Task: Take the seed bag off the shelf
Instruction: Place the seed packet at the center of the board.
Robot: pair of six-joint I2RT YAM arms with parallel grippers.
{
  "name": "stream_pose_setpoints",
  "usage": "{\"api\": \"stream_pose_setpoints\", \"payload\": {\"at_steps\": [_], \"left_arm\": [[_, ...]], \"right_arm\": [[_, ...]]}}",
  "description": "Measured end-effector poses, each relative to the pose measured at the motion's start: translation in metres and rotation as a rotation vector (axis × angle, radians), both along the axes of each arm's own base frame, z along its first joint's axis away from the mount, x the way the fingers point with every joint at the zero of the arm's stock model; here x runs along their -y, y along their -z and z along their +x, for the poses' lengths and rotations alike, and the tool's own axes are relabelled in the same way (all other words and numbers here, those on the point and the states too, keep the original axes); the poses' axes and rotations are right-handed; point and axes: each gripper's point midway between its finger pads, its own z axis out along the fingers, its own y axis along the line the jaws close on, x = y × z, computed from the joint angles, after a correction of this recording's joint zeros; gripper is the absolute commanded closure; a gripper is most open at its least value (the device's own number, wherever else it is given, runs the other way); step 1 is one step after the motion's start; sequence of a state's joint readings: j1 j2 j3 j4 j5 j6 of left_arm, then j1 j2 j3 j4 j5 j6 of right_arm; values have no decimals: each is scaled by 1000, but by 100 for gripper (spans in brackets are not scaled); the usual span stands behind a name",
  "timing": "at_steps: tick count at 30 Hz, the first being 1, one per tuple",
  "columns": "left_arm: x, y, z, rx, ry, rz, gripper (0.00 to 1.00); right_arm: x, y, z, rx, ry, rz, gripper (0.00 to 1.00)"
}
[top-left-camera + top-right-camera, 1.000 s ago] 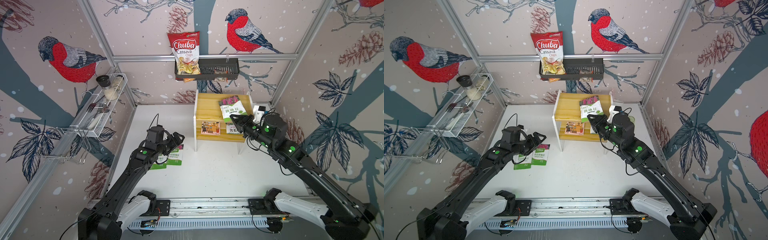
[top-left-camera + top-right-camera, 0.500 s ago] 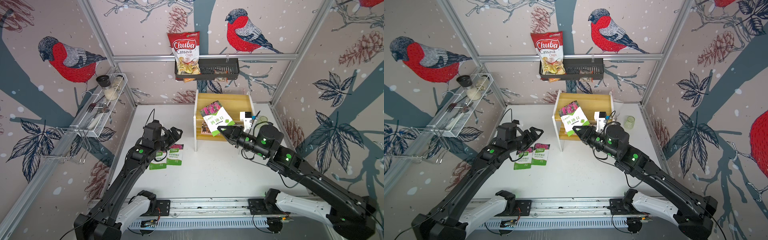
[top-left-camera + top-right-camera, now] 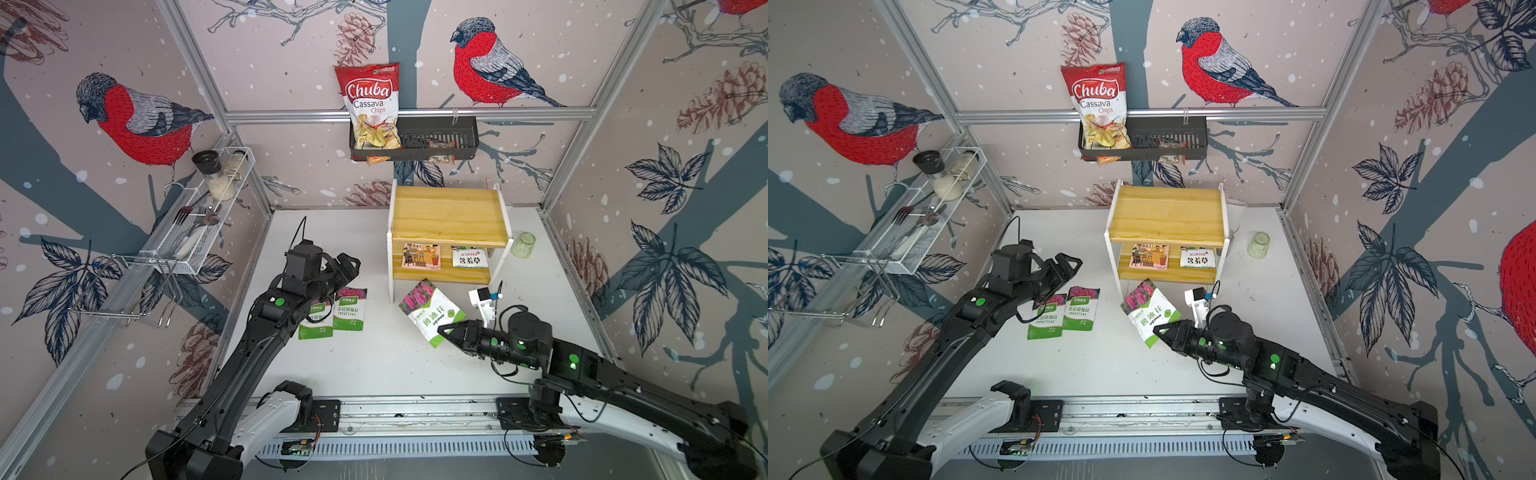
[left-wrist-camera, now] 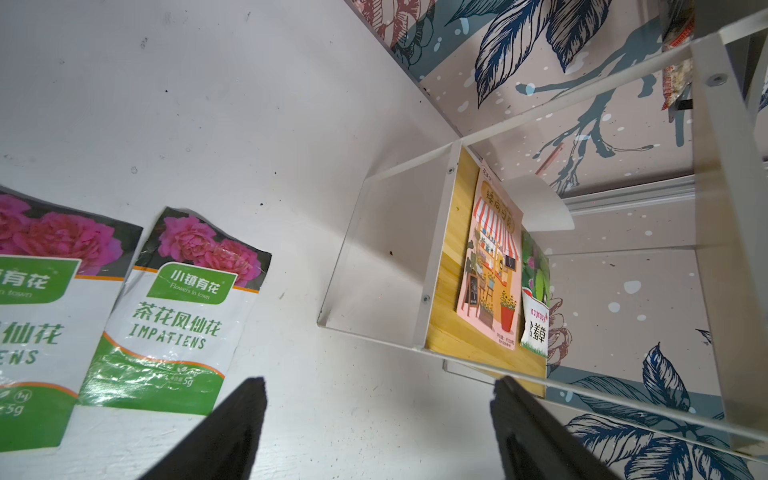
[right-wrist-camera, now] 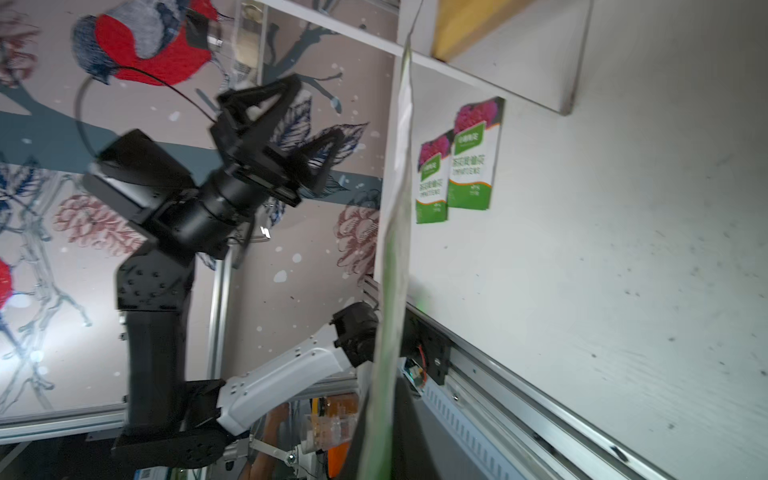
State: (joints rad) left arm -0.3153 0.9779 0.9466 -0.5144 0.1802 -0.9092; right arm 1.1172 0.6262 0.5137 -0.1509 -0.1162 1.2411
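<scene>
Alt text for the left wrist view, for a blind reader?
The left gripper hangs open above the white table, holding nothing. Two Impatiens seed bags lie flat beside it, and ahead the shelf has two packets on its lower board.

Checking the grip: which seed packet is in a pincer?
The tilted purple-flowered packet before the shelf, pinched by the right pincer. The two Impatiens packets lie flat on the table; two others sit on the lower board.
</scene>
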Motion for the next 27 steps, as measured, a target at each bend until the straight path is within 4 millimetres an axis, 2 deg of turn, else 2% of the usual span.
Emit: {"api": "stream_pose_setpoints", "payload": {"at_steps": [2, 5, 12, 16, 20, 27], "left_arm": [[0, 1, -1, -6, -1, 2, 12], [-2, 1, -3, -7, -5, 6, 12], [-4, 8, -7, -21, -11, 4, 12], [-5, 7, -11, -22, -23, -13, 12], [-6, 5, -13, -12, -27, -20, 12], [-8, 15, -19, -28, -28, -15, 12]], "right_arm": [[2, 29, -3, -41, -18, -48, 100], [8, 57, 1, -77, -14, -104, 100], [22, 105, 20, -153, -1, -196, 100], [19, 129, 23, -205, -24, -248, 100], [4, 147, 21, -269, -66, -320, 100], [-41, 155, 27, -316, -72, -373, 100]]}}
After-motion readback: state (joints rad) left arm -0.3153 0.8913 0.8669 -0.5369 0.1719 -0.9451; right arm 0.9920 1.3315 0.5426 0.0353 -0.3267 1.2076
